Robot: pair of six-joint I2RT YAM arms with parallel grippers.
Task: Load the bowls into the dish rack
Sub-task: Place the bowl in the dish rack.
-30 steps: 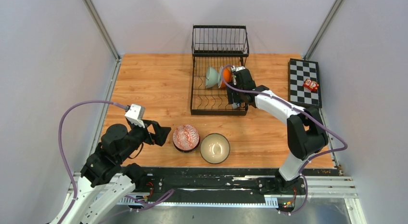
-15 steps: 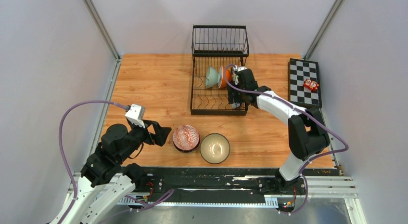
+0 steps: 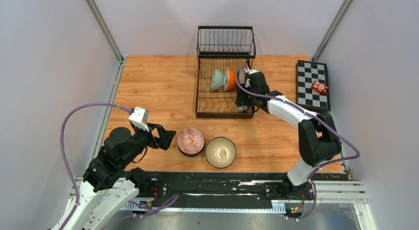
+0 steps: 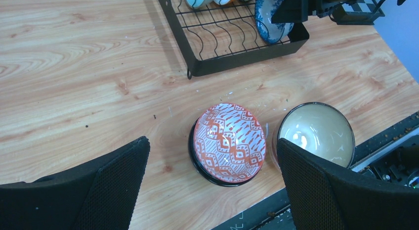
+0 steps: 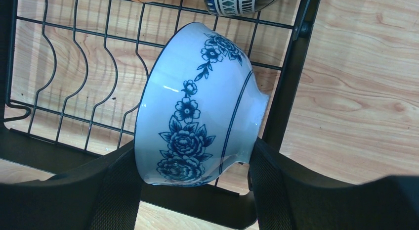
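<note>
Right hand point(image 5: 193, 148) is clamped on the blue floral bowl point(image 5: 197, 91), one finger at the rim side, the other at the foot side. That bowl stands on edge in the near right corner of the dish rack point(image 5: 284, 101), in the lower tray. The pale green bowl point(image 3: 217, 79) and orange bowl point(image 3: 230, 79) stand on edge further back in the same tray, touching each other.

Left hand point(image 3: 169, 139) has its fingers wide apart and holds nothing. It sits well above the bench point(image 3: 158, 81), just left of the red-patterned bowl point(image 3: 191, 141). The cream bowl point(image 3: 221, 152) sits upright just right of that one. Both are on the bench, well apart from the rack.
</note>
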